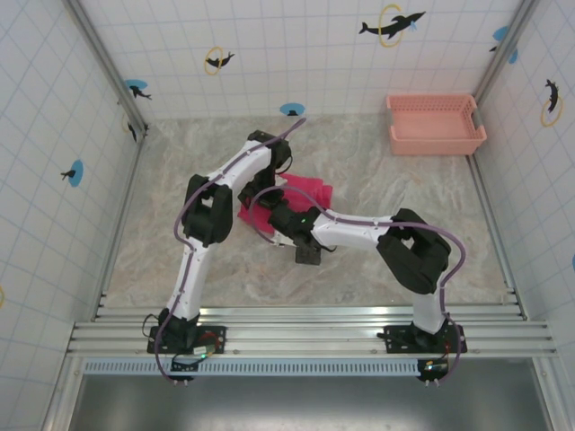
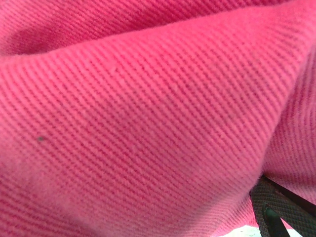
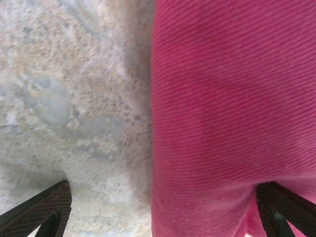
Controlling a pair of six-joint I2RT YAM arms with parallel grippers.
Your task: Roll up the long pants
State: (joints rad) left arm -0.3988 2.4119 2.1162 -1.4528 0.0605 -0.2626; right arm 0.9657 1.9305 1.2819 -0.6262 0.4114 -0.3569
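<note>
The right gripper [image 3: 160,224] was held low over the table [image 3: 74,98], with its jaws spread wide and nothing clamped between them. One finger [image 3: 39,215] was seen above bare table, apart from the cloth. The other finger [image 3: 281,212] was placed at the opposite side, over a fold of the pants [image 3: 232,108]. That fold lay under half of the gap and ran on ahead of the hand, and a strip of bare table was left between the first finger and the cloth's edge.

From above, the pants were seen gathered into a compact bundle directly beneath and just ahead of this hand.

The left gripper [image 1: 262,184] was lowered onto the bundle just beyond the right one. Its wrist camera was pressed close to the cloth. One finger [image 2: 279,210] was visible at the cloth's edge, the other was covered, and the jaws stood wide open, no pinch on the cloth being made out.

A basket [image 1: 436,126] was set well beyond both hands, off to the right, far from the pants.
</note>
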